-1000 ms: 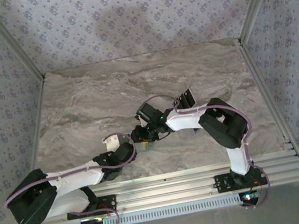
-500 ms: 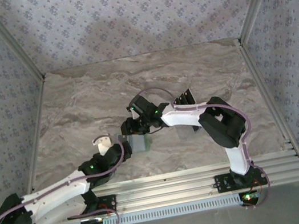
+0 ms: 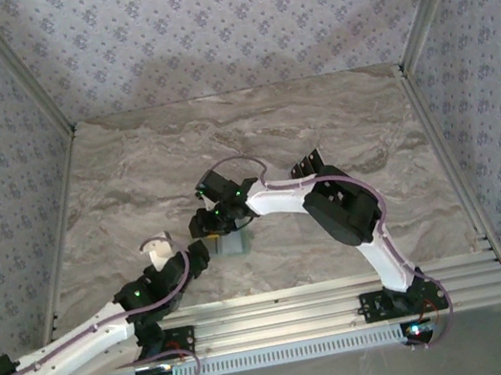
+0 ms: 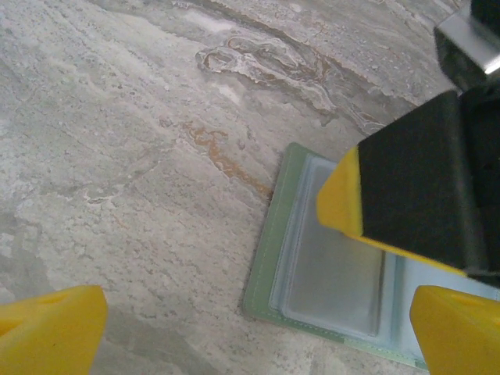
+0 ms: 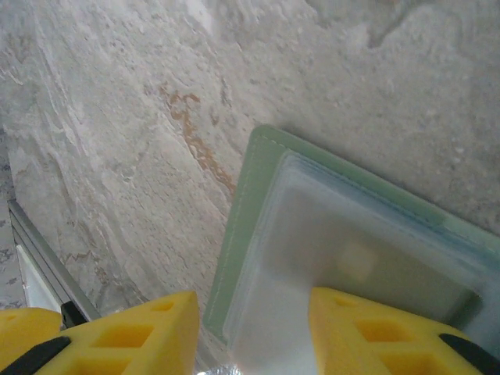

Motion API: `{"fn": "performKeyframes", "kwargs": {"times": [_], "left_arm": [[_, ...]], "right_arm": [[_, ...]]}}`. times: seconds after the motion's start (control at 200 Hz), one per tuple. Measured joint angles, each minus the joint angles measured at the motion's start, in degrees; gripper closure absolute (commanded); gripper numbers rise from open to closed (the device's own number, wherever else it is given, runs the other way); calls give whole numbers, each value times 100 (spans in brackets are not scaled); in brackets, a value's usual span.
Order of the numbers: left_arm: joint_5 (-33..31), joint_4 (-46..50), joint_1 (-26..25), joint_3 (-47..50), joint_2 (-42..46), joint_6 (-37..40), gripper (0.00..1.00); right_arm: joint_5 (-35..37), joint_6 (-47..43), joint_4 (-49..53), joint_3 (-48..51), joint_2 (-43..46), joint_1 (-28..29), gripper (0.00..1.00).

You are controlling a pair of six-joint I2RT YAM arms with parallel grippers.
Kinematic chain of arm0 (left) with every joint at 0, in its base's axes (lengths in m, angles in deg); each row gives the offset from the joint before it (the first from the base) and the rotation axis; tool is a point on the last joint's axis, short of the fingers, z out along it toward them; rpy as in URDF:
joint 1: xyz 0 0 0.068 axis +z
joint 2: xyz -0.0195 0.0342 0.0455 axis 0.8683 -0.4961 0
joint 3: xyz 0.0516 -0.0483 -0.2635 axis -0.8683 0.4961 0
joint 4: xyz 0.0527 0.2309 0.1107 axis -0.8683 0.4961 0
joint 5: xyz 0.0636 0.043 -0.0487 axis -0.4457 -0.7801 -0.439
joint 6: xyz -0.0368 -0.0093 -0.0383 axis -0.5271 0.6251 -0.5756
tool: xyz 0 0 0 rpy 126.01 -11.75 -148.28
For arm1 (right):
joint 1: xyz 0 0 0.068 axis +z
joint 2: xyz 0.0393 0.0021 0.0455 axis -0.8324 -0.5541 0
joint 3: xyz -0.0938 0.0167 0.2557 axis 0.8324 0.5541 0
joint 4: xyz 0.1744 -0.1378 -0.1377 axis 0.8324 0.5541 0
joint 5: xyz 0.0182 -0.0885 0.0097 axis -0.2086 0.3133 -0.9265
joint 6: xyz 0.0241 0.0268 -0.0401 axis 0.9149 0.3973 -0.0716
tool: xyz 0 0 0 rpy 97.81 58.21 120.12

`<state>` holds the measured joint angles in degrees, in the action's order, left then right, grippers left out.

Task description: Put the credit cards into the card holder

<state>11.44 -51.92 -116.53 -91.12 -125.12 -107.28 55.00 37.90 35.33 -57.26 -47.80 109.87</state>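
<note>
The sage-green card holder [image 4: 269, 258] lies open on the marble, its clear plastic sleeves [image 4: 332, 281] facing up. It also shows in the top view as the holder [image 3: 233, 243], and up close as the holder [image 5: 242, 219]. My right gripper [image 5: 254, 336] hovers just over it with its jaws apart. A frosted sleeve leaf [image 5: 285, 312] lies flat below the yellow fingers. My left gripper [image 4: 250, 344] stands wide open at the holder's near-left corner, holding nothing. Dark credit cards [image 3: 308, 164] lie on the table behind the right arm.
The right gripper's black and yellow finger [image 4: 406, 195] hangs over the holder's far side in the left wrist view. Bare marble table [image 3: 133, 179] stretches left and back. A metal rail [image 3: 327, 290] runs along the near edge.
My left arm has drawn back toward the near left, away from the holder, and its jaws have opened fully. My right gripper has shifted left over the holder, which stayed put.
</note>
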Motion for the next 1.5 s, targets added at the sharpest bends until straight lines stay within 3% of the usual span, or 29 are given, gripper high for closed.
{"fn": "performKeyframes", "kwargs": {"times": [0.29,0.495,0.74,1.014,1.149,1.499], "left_arm": [[7,-9,0,31,-52,-39,0],[11,-57,2,28,-415,-35,0],[208,-116,267,-284,-1272,214,0],[490,-282,656,-925,-1954,704,0],[647,-350,791,-999,-2159,881,0],[837,-374,833,-1163,-2374,1056,0]], "right_arm": [[37,-332,361,-44,136,-61,56],[444,-833,1095,122,1261,-278,56],[1814,-1641,2507,640,2850,-728,57],[3543,-2199,4280,1202,3543,-1187,64],[3982,-2374,4743,1320,3630,-1335,71],[4404,-2577,4946,1578,3560,-1556,73]]}}
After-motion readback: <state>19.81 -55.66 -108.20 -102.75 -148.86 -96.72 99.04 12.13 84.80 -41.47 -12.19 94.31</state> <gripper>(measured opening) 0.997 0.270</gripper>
